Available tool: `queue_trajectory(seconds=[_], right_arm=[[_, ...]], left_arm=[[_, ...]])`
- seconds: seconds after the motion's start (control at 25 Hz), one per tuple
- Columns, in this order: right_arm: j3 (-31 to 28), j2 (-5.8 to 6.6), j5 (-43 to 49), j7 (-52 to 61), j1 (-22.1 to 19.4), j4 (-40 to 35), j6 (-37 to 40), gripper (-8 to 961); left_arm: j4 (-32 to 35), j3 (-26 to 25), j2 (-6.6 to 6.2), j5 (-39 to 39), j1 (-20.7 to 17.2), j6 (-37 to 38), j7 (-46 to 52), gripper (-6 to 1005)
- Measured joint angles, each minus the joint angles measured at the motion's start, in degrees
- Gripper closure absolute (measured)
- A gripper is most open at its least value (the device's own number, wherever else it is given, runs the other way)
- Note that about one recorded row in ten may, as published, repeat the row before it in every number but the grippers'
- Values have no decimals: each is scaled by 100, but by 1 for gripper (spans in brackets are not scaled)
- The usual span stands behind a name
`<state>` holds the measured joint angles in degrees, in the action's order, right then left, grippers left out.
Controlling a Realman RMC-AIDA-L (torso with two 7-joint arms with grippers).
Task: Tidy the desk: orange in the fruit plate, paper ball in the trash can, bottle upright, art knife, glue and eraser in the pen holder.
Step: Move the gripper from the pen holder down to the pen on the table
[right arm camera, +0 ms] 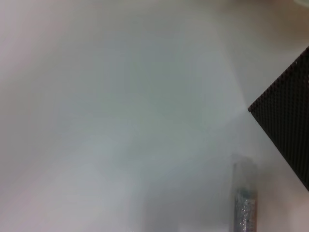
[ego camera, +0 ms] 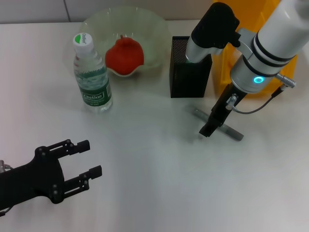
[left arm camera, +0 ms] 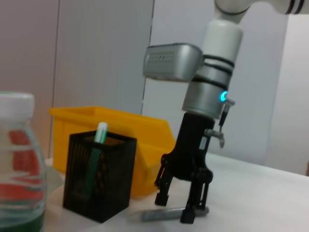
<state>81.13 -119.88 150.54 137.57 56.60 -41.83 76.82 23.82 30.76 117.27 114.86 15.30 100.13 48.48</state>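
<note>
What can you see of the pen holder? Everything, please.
The pen holder is a black mesh box, apparently metal, square in section with an open top. It stands upright on the white table, right of the fruit plate and in front of a yellow bin. Left wrist view shows a green stick with a white cap standing inside. The right pincer works just in front, over a grey tool, not touching the holder.

Looks like a robotics lab mocked up as an office desk: bare white surface, plain pale wall panels, yellow plastic parts bin, black mesh pen holder, staged glass fruit plate
</note>
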Motion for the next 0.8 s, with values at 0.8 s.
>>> queue_trajectory(seconds=[0.8], right_arm=[[0,0,-8,-6,35,14,-1,273]], left_arm=[[-71,-8,56,1,27,-369,188,188]])
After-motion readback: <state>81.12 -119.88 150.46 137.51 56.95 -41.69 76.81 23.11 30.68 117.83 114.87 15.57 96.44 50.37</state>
